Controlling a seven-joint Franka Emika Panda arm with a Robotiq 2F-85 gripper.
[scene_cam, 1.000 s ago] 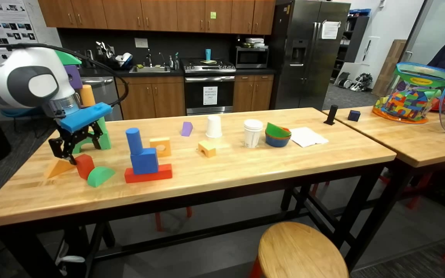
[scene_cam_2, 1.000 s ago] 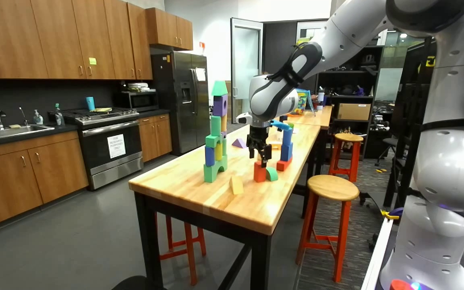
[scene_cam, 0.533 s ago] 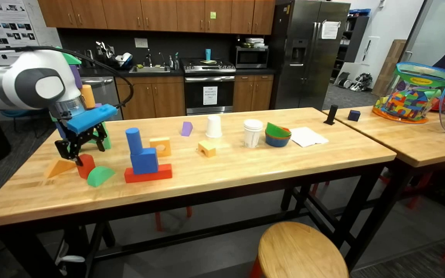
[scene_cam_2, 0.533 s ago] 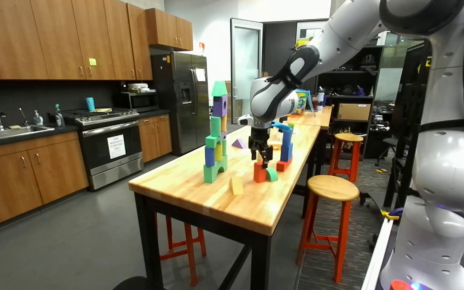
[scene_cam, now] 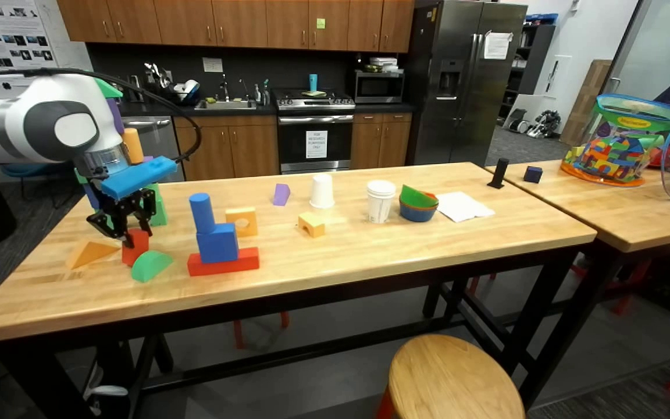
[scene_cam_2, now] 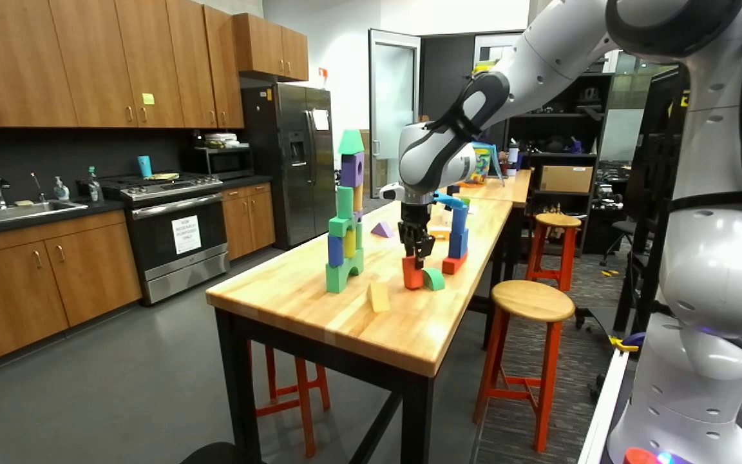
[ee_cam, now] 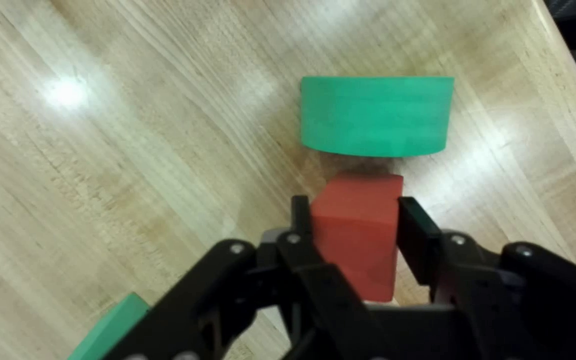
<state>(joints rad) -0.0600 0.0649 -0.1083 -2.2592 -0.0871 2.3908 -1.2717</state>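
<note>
Shifted since half a second ago: red rectangular block (scene_cam_2: 412,276), moved slightly and now looking tipped a little off upright in an exterior view. My claw (ee_cam: 354,215) has drawn inward over the same span and now pinches that block near its top, one jaw against each side. Whether its base rests on the counter (scene_cam_2: 319,309), I cannot tell.

Position: toward the short end of the counter that stands foremost in an exterior view, closer to the long edge with the wooden stools (scene_cam_2: 532,300) than to the opposite one.

Neighbours: green half-disc block (ee_cam: 375,117) just beside the red one; wrist view shows a shadowed sliver of counter between them. Orange-yellow wedge (scene_cam_2: 379,298) near, lying closer to the short end. Multicoloured block tower (scene_cam_2: 344,205) toward the opposite long edge, green roof-shaped piece (scene_cam_2: 350,143) topping it.

Farther along the stool-side edge: red plank block (scene_cam: 223,264) lying flat, blue block (scene_cam: 217,243) on it, blue cylinder (scene_cam: 202,213) upright on top. Past that, toward the counter's middle: orange-yellow block with a round hole (scene_cam: 242,212), orange-yellow arch block (scene_cam: 312,222), purple triangular block (scene_cam: 281,194), inverted white cup (scene_cam: 322,192), upright white cup (scene_cam: 379,203) with stacked bowls (scene_cam: 418,209) close by.
</note>
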